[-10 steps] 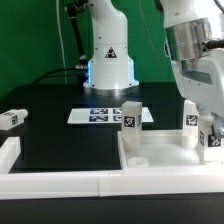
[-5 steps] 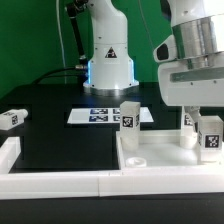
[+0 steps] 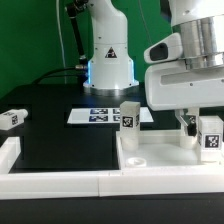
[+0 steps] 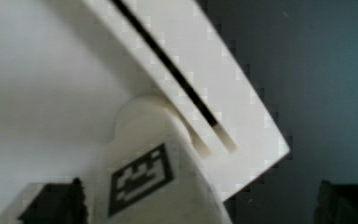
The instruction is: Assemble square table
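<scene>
A matte black table stands before a green backdrop, with smooth white rails along its near edge. The arm hangs over the slab, a rimmed white plastic square at the exterior view's right. Blocky tagged legs stand on the slab. A loose leg lies well apart, at the exterior view's left. The gripper is spread wide, its fingers either side of a leg.

I'm working in a robotics lab, by the look of it: the arm stands on a black table in front of a green curtain, a marker board lies on it, white rails fence the near edge, and a leg carries a printed tag.
</scene>
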